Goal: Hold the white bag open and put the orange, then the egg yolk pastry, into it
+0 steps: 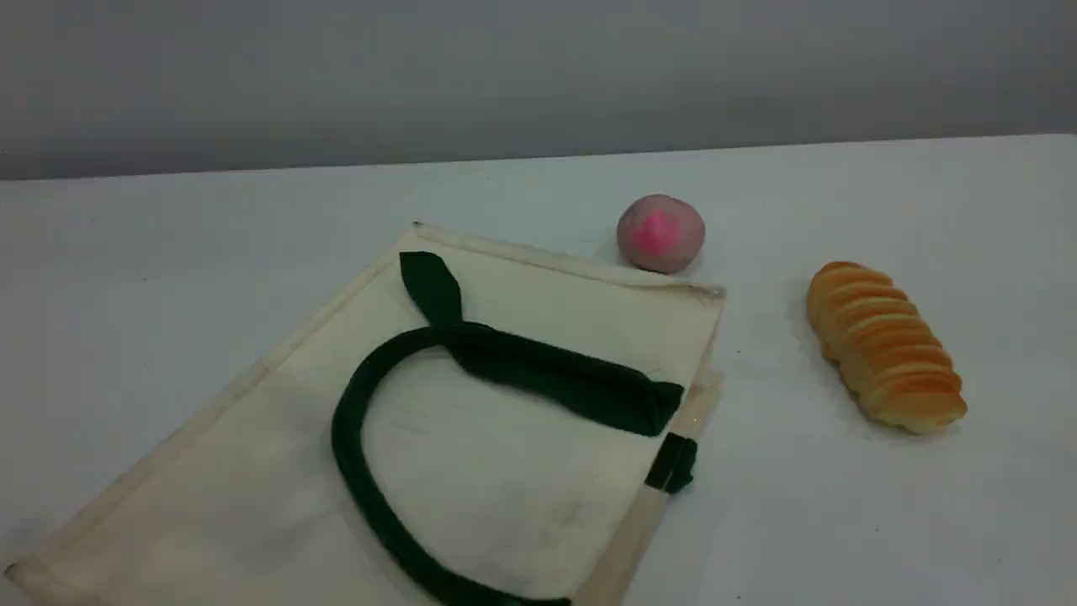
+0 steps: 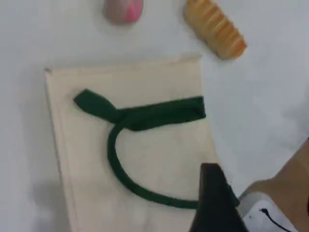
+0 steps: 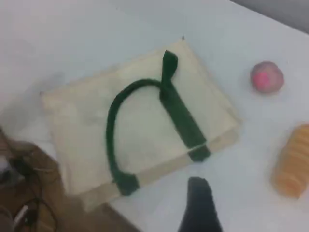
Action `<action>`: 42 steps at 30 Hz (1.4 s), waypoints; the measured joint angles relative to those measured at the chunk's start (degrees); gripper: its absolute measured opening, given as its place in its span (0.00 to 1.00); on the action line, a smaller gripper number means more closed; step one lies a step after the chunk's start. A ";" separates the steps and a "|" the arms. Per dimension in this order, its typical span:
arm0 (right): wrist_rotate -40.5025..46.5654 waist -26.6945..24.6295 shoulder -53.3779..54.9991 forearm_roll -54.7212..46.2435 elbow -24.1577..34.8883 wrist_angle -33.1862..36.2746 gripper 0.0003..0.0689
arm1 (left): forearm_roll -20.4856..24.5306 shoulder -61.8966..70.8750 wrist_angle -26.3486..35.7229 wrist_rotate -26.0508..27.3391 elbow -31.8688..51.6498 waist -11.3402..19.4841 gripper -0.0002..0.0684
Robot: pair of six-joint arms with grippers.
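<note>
Flat white bag (image 1: 252,471), mouth shut; orange unseen, possibly inside; right gripper (image 3: 199,203) wide, empty; left gripper (image 2: 215,198): cannot tell.

Bright, diffuse light; faint soft shadows on table (image 1: 168,244) beside white bag (image 1: 505,471). Scene view sharp, wrist views blurred.

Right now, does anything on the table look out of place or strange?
Yes. The white bag lies flat and askew, mouth shut, one green handle flopped across its face with a twist. No orange shows in any view; only the egg yolk pastry and a ridged bread lie beside it.
</note>
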 joint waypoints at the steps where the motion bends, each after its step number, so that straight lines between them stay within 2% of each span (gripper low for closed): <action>1: 0.37 0.00 -1.42 -0.36 0.33 1.27 0.67 | 0.00 -1.24 0.00 0.00 0.00 0.00 0.59; 9: 1.66 0.00 -15.26 -1.37 7.73 3.04 0.67 | 0.05 -8.36 0.00 -2.18 0.00 0.00 0.59; 16: 1.66 0.00 -25.55 -5.10 18.91 1.30 0.67 | -3.24 -13.52 -0.10 -3.87 0.00 0.00 0.59; 21: 1.60 0.00 -31.30 -4.80 25.85 0.40 0.67 | -3.21 -17.77 -0.10 -5.42 0.00 0.00 0.59; 28: 1.60 0.00 -37.41 -3.91 30.26 -2.57 0.67 | -3.08 -25.81 -0.18 -7.12 0.87 0.00 0.59; 32: 1.68 0.00 -39.37 -3.36 33.03 -3.60 0.67 | -2.54 -32.00 -0.18 -7.67 5.82 0.00 0.59; 42: 0.66 0.00 -39.44 -6.69 33.05 -7.41 0.67 | -2.54 -50.83 -0.13 -7.67 23.97 0.00 0.59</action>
